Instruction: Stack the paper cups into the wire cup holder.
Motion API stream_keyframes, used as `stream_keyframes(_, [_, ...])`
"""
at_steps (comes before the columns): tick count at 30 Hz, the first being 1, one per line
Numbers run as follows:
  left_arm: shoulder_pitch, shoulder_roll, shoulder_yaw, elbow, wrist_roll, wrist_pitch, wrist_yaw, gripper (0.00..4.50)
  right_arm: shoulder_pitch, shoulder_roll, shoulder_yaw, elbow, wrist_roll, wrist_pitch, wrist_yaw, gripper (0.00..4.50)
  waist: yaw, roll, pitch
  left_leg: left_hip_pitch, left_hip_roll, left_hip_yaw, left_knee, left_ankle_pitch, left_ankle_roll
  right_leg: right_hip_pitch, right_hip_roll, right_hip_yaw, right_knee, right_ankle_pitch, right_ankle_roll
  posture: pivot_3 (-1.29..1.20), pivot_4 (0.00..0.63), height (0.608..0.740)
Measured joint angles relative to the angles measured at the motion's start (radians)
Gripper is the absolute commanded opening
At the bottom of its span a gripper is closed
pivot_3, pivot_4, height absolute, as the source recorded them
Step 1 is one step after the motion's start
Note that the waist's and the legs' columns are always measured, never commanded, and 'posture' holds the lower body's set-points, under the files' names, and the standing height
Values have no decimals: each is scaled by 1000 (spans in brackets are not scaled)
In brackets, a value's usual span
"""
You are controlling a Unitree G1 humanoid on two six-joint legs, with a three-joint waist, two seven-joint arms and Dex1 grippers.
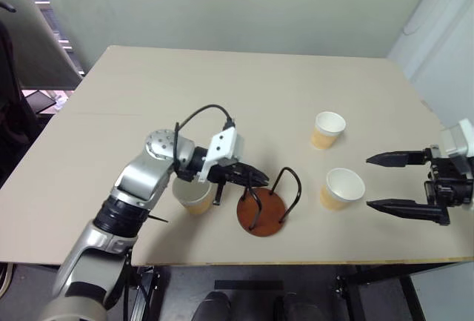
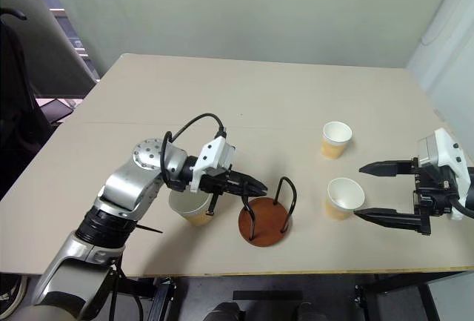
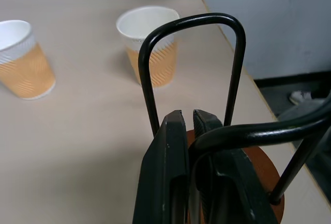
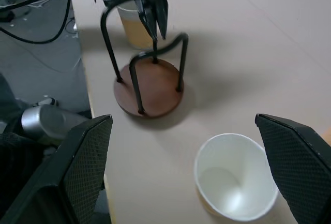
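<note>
Left gripper clenched on wire cup holder loop
Right gripper spread wide beside nearest paper cup; 2 other cups on table

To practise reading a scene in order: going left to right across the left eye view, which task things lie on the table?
Paper cup under the left arm → wire cup holder → far paper cup → near paper cup.

Under my hands lies a pale beige table; beyond its far edge, well past my reach, stands a plain grey-green wall.
</note>
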Motion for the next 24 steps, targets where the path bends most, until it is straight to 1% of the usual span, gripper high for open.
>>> stream_keyframes(6, [-5, -62, -5, 102, 62, -99, 35, 19, 0, 0, 0, -8, 5, 5, -19, 4500, 0, 0, 0, 0, 0, 0, 0, 0, 1, 1, 0, 0, 0, 0, 1, 0, 150, 740])
stream_keyframes(9, [-13, -74, -5, 119, 72, -116, 36, 19, 0, 0, 0, -8, 6, 5, -24, 4500, 0, 0, 0, 0, 0, 0, 0, 0, 1, 1, 0, 0, -1, 0, 1, 0, 150, 740])
stream_keyframes(12, [-12, -72, -8, 123, 89, -131, 33, 910, 0, 0, 0, -7, 6, 5, -27, 4500, 0, 0, 0, 1, 0, 0, 0, 0, 1, 2, 0, 0, 0, 0, 1, 0, 150, 740])
stream_keyframes(17, [-7, -65, -23, 141, 119, -138, 30, 2711, -2, 0, 1, -5, 6, 4, -31, 4500, 0, 0, 0, 0, 0, 0, 0, -1, 1, 2, 0, 0, -1, 0, 1, 0, 150, 740])
stream_keyframes(18, [-8, -64, -23, 142, 126, -146, 34, 2959, -3, 0, 2, -4, 6, 4, -32, 4500, 0, 0, 0, 0, 0, 0, 0, -1, 1, 2, 0, 0, -1, 0, 2, 0, 150, 740])
stream_keyframes(24, [-8, -43, -19, 146, 144, -165, 26, 2959, -10, 0, 19, 6, 5, -3, -33, 4500, 0, 0, 0, 0, 0, 0, 0, -1, 1, 2, 0, 0, -1, -1, 2, 0, 150, 740])
